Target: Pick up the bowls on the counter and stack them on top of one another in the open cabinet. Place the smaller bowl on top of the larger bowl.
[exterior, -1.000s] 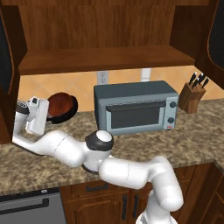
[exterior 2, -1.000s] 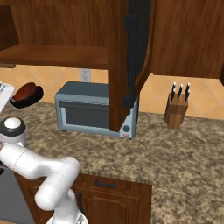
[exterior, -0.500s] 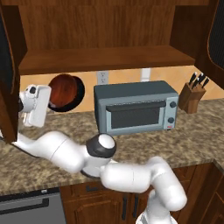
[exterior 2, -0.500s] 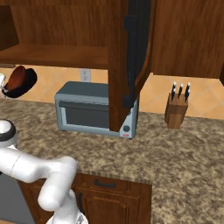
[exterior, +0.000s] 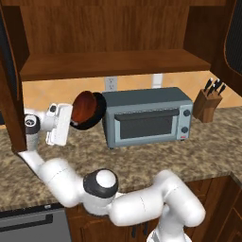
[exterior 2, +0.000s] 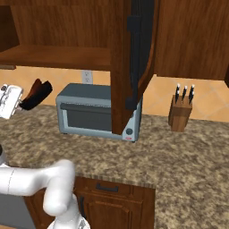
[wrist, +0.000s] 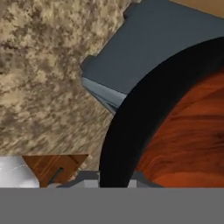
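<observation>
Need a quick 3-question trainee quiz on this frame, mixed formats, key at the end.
1. True or false: the bowl held by the gripper is resting on the counter.
2. Multiple choice: seen from the left base view, the held bowl is (a) inside the open cabinet, (b) in the air just left of the toaster oven, (c) beside the knife block.
3. Fill in: the bowl has a reddish-brown inside and a ____ rim.

Key: 1 false, it is lifted above the counter. 2 b. 3 black.
</observation>
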Motion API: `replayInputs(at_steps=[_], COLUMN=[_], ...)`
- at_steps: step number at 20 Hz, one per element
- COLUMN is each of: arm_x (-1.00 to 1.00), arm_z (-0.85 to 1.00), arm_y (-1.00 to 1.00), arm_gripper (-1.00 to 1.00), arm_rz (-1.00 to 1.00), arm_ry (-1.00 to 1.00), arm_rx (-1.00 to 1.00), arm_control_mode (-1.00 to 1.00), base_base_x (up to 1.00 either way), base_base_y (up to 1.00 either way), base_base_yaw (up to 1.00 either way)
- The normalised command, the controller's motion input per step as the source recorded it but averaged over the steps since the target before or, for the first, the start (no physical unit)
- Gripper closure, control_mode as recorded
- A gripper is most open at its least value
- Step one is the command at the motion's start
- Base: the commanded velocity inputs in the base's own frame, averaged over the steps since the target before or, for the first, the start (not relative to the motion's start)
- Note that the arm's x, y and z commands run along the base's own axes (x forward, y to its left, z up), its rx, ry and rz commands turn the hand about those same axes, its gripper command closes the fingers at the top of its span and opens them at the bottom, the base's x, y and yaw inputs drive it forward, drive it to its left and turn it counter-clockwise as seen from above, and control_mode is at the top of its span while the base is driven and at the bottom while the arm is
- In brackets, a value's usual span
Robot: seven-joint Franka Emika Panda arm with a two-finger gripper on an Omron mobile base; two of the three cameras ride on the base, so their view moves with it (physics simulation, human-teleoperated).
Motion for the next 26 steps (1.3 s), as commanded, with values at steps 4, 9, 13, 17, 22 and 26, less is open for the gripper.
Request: replayInputs(at_steps=[4,9,13,17,22,26], arm_x=[-0.69,-1.0,-0.6,-0.33,0.13,0.24], arm_z=[0.27,0.89,1.0,1.0,1.0,1.0], arm_y=[-1.0,-1.0,-1.0,-0.86,-0.38,0.0], arm_gripper=[1.0,1.0,1.0,1.0,1.0,1.0], arm_rz=[0.11,0.02,0.0,0.0,0.06,0.3], arm_ry=[-0.24,-0.28,-0.23,-0.21,-0.18,-0.16], arm_rx=[-0.01,0.03,0.14,0.17,0.17,0.09], arm_control_mode=[-1.0,-1.0,-1.0,-1.0,-1.0,-1.0], base_base_x=[0.0,0.0,0.0,0.0,0.0,0.0], base_base_y=[0.0,0.0,0.0,0.0,0.0,0.0], base_base_yaw=[0.0,0.0,0.0,0.0,0.0,0.0])
